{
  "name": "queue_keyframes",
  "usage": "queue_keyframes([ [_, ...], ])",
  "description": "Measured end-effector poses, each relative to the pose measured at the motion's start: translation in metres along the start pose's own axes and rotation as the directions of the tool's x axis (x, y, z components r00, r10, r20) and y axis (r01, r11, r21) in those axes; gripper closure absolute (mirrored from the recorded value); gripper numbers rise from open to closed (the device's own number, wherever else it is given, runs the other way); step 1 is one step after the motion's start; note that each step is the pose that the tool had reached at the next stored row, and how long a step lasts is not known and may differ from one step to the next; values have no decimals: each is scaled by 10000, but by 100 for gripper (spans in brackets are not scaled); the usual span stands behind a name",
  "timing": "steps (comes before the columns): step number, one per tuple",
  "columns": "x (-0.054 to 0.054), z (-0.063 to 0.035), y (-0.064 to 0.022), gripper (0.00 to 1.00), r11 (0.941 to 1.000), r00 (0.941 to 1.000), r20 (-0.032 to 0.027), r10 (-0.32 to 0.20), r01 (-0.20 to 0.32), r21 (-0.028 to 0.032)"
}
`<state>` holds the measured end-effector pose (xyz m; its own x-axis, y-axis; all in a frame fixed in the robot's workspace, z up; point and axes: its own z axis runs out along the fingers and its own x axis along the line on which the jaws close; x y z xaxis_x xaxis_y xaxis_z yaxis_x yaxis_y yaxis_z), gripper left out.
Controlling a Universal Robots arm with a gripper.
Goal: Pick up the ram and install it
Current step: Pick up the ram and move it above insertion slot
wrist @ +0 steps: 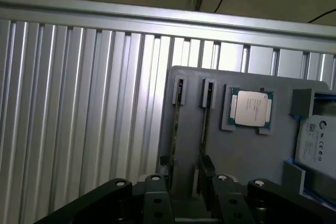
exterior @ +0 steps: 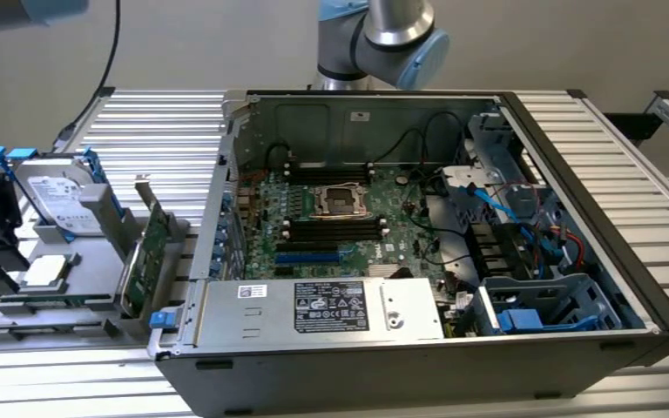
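Ram (wrist: 206,124) stands on its long edge in a narrow slot of the grey tray (wrist: 247,150), just beside the pocket that holds the processor chip (wrist: 252,107). A second slot runs parallel to it on the side away from the chip and carries a similar thin strip (wrist: 177,129) (it is seen edge-on, so I cannot tell whether it is another stick). In the exterior view the stick shows as a low green line (exterior: 62,301) near the front of the tray.

The claw (wrist: 186,176) hangs over the slotted end of the tray with its black fingers (wrist: 167,166) spread wide. Bare tray shows between them, and they grip nothing. One fingertip lies in line with each slot.

Past the tray's far edge in the wrist view, the slatted table (wrist: 79,103) runs bare up to its rail. In the exterior view the tray sits at the exterior view's left of the open computer case (exterior: 369,94). The tall expansion card (exterior: 143,252) stands upright between the stick and the case wall. The case is open on top. Its motherboard (exterior: 311,248) lies uncovered, with dark memory slots on both sides of the processor socket (exterior: 341,200).

Counted: two arms (exterior: 387,35), one case, one tray, two narrow slots, one processor chip, one expansion card, one hard drive (wrist: 317,140).
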<state>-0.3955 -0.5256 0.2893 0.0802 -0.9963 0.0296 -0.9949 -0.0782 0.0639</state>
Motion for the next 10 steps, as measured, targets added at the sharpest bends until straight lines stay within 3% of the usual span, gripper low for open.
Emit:
queue_keyframes([
  [10, -3, 146, -11, 64, 9994, 9994, -2, 347, -347, -11],
])
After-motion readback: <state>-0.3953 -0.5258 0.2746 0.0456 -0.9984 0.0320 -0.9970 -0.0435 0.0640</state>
